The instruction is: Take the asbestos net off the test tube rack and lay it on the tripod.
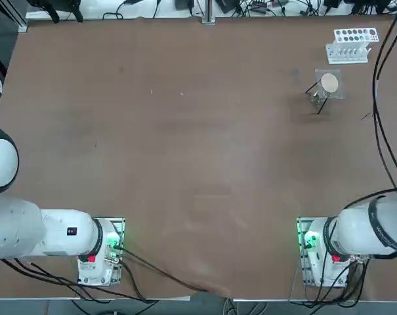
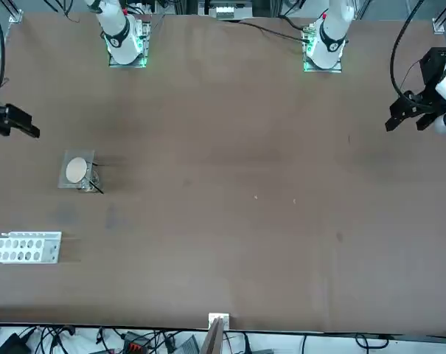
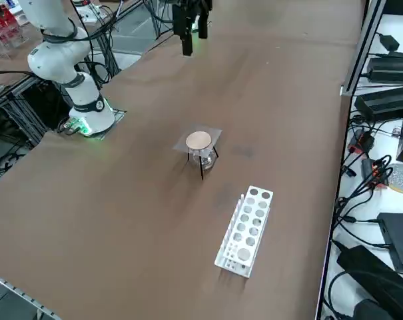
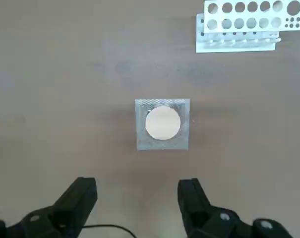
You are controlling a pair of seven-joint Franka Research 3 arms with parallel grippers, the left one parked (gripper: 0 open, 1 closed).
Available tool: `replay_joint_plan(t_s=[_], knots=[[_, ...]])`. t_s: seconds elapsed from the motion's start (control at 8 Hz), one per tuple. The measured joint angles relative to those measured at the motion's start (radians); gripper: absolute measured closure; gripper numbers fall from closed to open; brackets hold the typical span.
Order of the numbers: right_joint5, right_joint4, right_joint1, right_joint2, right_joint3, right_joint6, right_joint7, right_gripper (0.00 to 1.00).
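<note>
Far right corner area of counter (image 1: 185,164): square grey wire-mesh asbestos net (image 4: 145,144) with round beige-white centre lies on the thin dark-wire tripod (image 3: 202,168), legs on the counter. Just beyond, slightly right: white rectangular test tube rack (image 3: 251,230) with round holes, nothing on top. My black two-fingered right hand (image 4: 138,183): raised above counter, nearer the bases than the tripod, wide, empty.

The net (image 4: 143,141) looks like fine metal mesh, faintly rough, with a matt, chalky disc (image 4: 162,123) in it. Under it, the tripod (image 3: 202,168) shows thin dark wire. The rack (image 4: 239,42) looks like smooth white plastic. My hand (image 4: 137,198) is matt black (its screws (image 4: 224,216) glint like metal). The brown surface (image 4: 65,99) looks smooth, with a soft sheen.
</note>
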State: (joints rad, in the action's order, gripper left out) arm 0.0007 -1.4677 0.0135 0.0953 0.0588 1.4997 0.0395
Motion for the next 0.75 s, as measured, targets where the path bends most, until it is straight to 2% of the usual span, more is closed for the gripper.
replay_joint_plan(t_s=[0.38, 0.75], knots=[[-0.018, -0.173, 0.001, -0.126, -0.012, 0.082, 0.000, 0.00], [-0.028, -0.233, -0.001, -0.177, -0.038, 0.101, 0.000, 0.00]])
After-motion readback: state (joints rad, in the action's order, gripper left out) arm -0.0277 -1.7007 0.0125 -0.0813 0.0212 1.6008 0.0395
